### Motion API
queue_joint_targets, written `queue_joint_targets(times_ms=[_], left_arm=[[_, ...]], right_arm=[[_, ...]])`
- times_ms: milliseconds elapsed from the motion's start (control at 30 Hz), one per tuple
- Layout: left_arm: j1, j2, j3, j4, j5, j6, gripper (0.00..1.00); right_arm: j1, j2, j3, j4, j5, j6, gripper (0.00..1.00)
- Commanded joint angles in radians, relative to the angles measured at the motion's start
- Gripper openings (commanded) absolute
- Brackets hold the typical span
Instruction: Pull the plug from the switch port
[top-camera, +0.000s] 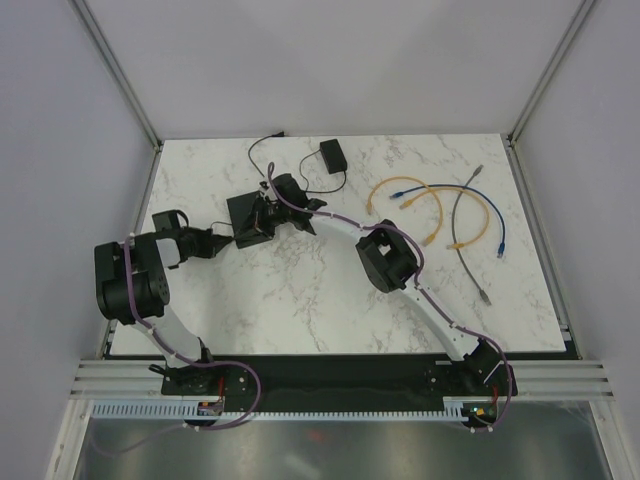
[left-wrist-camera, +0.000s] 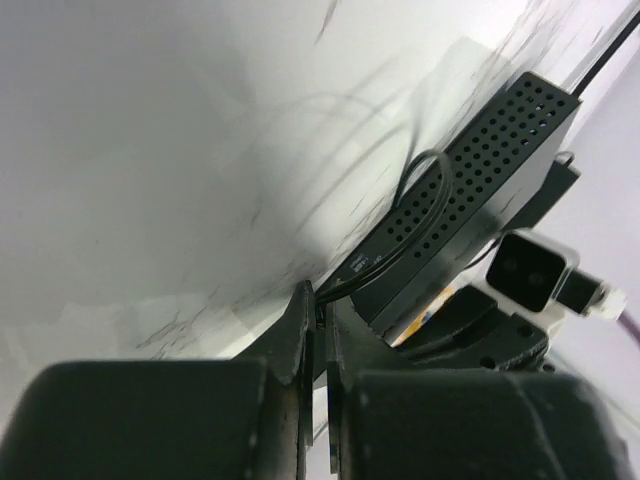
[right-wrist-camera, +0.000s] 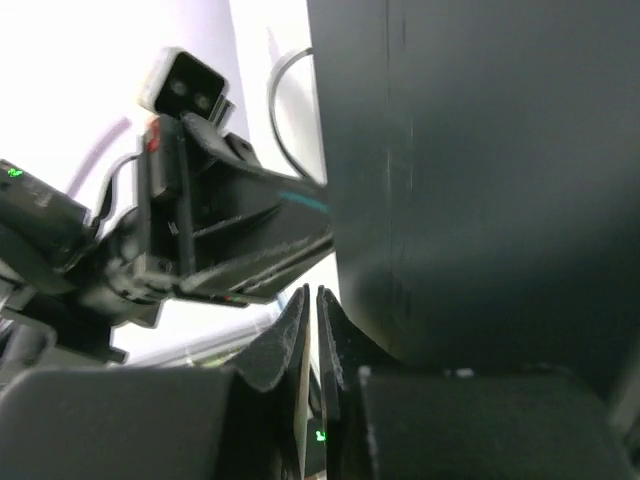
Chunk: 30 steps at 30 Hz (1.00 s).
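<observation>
The flat black box (top-camera: 243, 208) with the switch port lies at the table's middle left. Its perforated side (left-wrist-camera: 480, 180) shows in the left wrist view. A thin black cord (left-wrist-camera: 425, 205) loops off that side and runs into my left gripper (left-wrist-camera: 322, 300), which is shut on it at the box's near left corner (top-camera: 228, 240). The plug and the port are hidden behind the fingertips. My right gripper (top-camera: 268, 215) sits over the box. Its jaws (right-wrist-camera: 312, 295) are shut on nothing, right beside the box's dark face (right-wrist-camera: 480, 180).
A small black adapter block (top-camera: 333, 155) with a thin cord lies behind the box. Several loose patch cables, orange (top-camera: 437, 215), blue (top-camera: 410, 187) and grey (top-camera: 462, 215), lie at the right. Frame posts stand at the table's back corners.
</observation>
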Motion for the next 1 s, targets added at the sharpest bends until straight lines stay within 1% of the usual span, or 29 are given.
queue_joint_targets(times_ms=[0, 33, 67, 167, 300, 400, 600, 667, 800, 967], left_arm=[[-0.027, -0.023, -0.065, -0.047, 0.082, 0.206, 0.02], [-0.031, -0.028, -0.082, -0.05, 0.093, 0.222, 0.02], [-0.034, -0.036, -0.079, -0.064, 0.1, 0.261, 0.02], [-0.042, -0.034, -0.062, -0.099, 0.122, 0.317, 0.02], [-0.051, 0.007, 0.002, -0.177, 0.137, 0.36, 0.02], [-0.051, 0.032, 0.037, -0.206, 0.154, 0.409, 0.02], [-0.059, 0.009, 0.039, -0.242, 0.168, 0.472, 0.02], [-0.06, 0.007, 0.039, -0.246, 0.172, 0.484, 0.02], [-0.068, 0.022, 0.051, -0.251, 0.18, 0.487, 0.02], [-0.073, 0.056, 0.085, -0.251, 0.182, 0.475, 0.02]], right_arm=[[0.006, -0.037, 0.045, -0.089, 0.002, -0.122, 0.13], [0.004, -0.044, 0.043, -0.111, 0.009, -0.136, 0.13], [0.004, -0.047, 0.039, -0.12, 0.013, -0.15, 0.13], [0.006, -0.055, 0.03, -0.16, 0.032, -0.195, 0.13], [0.007, -0.058, 0.04, -0.21, 0.074, -0.233, 0.13], [0.007, -0.07, 0.065, -0.267, 0.132, -0.314, 0.13], [0.006, -0.087, 0.135, -0.391, 0.227, -0.514, 0.15], [0.007, -0.089, 0.152, -0.405, 0.252, -0.538, 0.15], [0.012, -0.092, 0.14, -0.416, 0.299, -0.522, 0.15], [0.041, -0.083, 0.126, -0.44, 0.293, -0.546, 0.13]])
